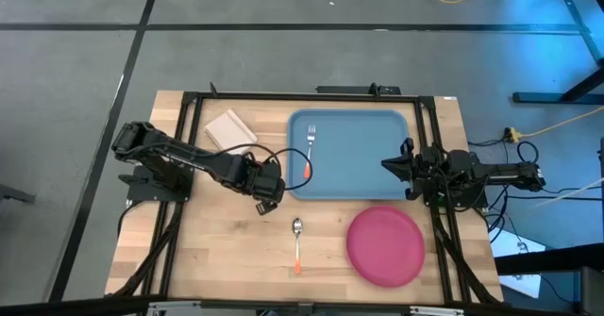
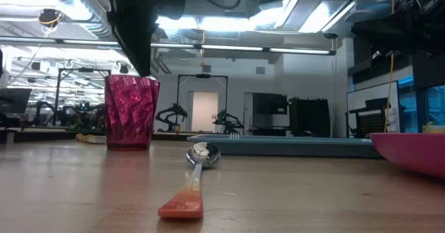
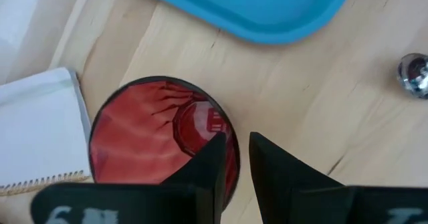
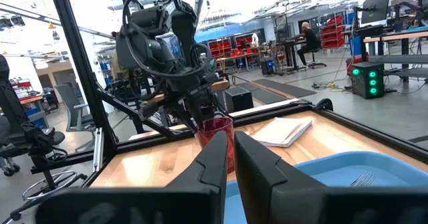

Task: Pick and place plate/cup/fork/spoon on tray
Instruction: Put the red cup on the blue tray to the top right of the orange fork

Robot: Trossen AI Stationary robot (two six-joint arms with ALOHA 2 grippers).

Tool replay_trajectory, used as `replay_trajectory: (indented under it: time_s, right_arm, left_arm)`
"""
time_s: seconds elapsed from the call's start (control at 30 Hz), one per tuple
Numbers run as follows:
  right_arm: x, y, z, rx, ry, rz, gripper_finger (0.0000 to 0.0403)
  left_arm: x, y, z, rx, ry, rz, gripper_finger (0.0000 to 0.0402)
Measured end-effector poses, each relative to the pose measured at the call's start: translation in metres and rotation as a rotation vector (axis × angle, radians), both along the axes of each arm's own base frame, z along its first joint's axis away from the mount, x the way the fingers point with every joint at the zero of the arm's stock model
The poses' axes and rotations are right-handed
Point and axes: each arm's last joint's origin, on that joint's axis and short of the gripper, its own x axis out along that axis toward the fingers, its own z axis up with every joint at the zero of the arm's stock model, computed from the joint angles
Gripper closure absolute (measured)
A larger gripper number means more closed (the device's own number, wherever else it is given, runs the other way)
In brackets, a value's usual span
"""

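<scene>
The dark red cup point(image 2: 131, 113) stands upright on its base on the wooden table, left of the light-blue tray point(image 1: 363, 165). My left gripper point(image 3: 237, 158) comes down on it from above and is part open just above its rim; in the high view the gripper point(image 1: 267, 190) hides the cup. The fork point(image 1: 310, 149) lies in the tray's left part. The spoon point(image 1: 297, 242) lies on the table in front of the tray, bowl toward the tray. The pink plate point(image 1: 385, 246) lies flat at the near right. My right gripper point(image 1: 394, 165) is shut and empty over the tray's right edge. My left gripper is lined up over the cup's rim point(image 3: 233, 147) on the side toward the tray. The fingers point down from above. The cup stands upright with its base on the table point(image 2: 128, 147).
A white notebook point(image 1: 229, 127) lies at the far left beside the tray, close behind the cup. A black frame point(image 1: 283, 96) runs around the table top. Bare wood lies at the near left point(image 1: 217, 250).
</scene>
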Motion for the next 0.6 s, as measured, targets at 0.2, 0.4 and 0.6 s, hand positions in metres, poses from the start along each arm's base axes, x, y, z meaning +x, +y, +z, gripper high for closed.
replay_trajectory:
  time_s: [0.2,0.4,0.6]
  right_arm:
    - [0.0,0.0,0.0,0.0,0.0,0.0,0.037]
    - [0.0,0.0,0.0,0.0,0.0,0.0,0.037]
    - [0.0,0.0,0.0,0.0,0.0,0.0,0.037]
  left_arm:
    - [-0.001,0.0,-0.002,0.001,0.002,0.012,0.0343]
    - [-0.007,0.002,-0.015,0.003,0.034,0.037,0.0343]
    - [-0.011,0.003,-0.027,0.015,0.052,0.06,0.0343]
